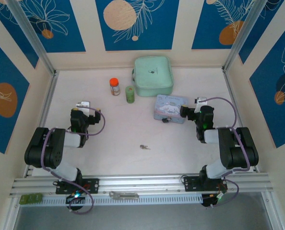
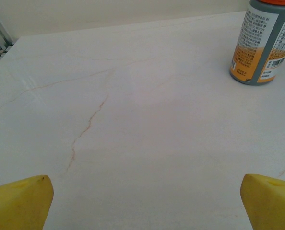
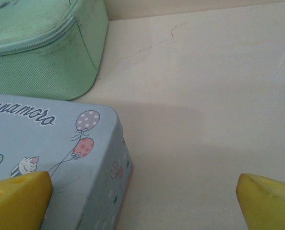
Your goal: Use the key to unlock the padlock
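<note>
On the pale table point(image 1: 133, 129), top view, largest first: a green zipped pouch point(image 1: 153, 75) sits at the back, with a pale blue tin point(image 1: 170, 106) just in front of it, toward the right. An orange-capped bottle point(image 1: 114, 86) and a small green jar point(image 1: 130, 94) stand near each other, left of the pouch.

Tools: the left gripper point(image 1: 84, 106) hangs over bare table, left of centre. Its wrist view shows yellow fingertips point(image 2: 17, 201) spread wide with nothing between them, so it is released. The right gripper point(image 1: 199, 104) sits by the tin's right end, also spread wide and empty, with one fingertip point(image 3: 17, 199) over the tin's corner.

Task items: the padlock point(image 1: 165, 120) is a small dark thing at the tin's near edge. It is too small to tell whether it touches the tin or lies just beside it. The key point(image 1: 144, 147) lies flat on open table near the front, between the arms and well apart from the padlock.

Judgement: the task is at its start and nothing is grasped. The step in hand is pickup.
- Key: it is thin and flat, so come straight down with the fingertips grazing the table and close slowly. Grip the bow, leaving the blade free.
- Padlock: the right arm is closer. The tin crowds it, so approach from the open near side. Clamp the body, keeping the keyhole exposed toward the other arm.
</note>
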Robot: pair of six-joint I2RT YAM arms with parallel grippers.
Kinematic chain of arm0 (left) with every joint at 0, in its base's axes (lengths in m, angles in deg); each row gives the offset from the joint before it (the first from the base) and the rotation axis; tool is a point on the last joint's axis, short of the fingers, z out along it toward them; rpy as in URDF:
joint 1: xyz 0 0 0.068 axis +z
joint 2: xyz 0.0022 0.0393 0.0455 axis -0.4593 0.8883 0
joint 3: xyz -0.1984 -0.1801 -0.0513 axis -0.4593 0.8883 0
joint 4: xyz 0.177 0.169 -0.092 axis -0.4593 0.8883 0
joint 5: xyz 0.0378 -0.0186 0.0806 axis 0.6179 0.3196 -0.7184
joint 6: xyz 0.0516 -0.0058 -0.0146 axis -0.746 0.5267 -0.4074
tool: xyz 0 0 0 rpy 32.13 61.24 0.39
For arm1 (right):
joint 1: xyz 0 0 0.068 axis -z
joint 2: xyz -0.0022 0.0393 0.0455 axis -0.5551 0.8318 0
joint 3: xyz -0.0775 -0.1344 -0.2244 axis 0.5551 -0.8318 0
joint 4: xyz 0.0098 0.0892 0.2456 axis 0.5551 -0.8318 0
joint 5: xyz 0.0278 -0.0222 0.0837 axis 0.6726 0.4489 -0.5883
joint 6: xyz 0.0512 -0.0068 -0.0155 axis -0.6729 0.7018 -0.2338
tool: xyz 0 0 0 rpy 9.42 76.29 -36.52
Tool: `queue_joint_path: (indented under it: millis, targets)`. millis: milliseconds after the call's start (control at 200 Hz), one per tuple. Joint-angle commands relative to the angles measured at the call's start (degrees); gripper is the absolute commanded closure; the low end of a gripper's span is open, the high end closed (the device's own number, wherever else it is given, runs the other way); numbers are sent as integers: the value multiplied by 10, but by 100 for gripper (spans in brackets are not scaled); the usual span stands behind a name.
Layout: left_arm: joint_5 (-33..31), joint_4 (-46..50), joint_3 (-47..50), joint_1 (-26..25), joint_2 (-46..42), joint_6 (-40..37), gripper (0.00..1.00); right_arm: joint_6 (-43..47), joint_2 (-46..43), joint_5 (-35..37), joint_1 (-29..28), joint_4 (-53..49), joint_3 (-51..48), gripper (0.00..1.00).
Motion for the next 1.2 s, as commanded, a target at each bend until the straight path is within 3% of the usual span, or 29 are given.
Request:
queue_joint_path:
  millis: [0,135,240,395,515,585,730,905,1195]
  targets:
    - [-32,46,0,-3,-82,2,0,44,-58,44,-38,-75,34,1]
    - [-91,146,-30,-14,-178,48,0,86,-121,97,-108,-167,65,1]
    - [-54,163,-50,-14,-210,145,0,72,-143,117,-172,-299,125,1]
    - [42,250,-84,-20,-205,327,0,35,-136,77,-280,-435,189,2]
    - [122,196,-45,-48,-166,429,0,26,-89,27,-354,-570,267,7]
    - [130,191,-29,-70,-149,467,0,21,-50,-1,-384,-663,318,13]
    - [126,206,-24,-88,-131,476,1,15,28,-80,-428,-802,402,24]
    - [77,249,-51,-88,-142,466,1,33,117,-79,-490,-918,472,32]
    - [56,228,-54,-87,-143,485,1,44,185,-33,-537,-935,491,39]
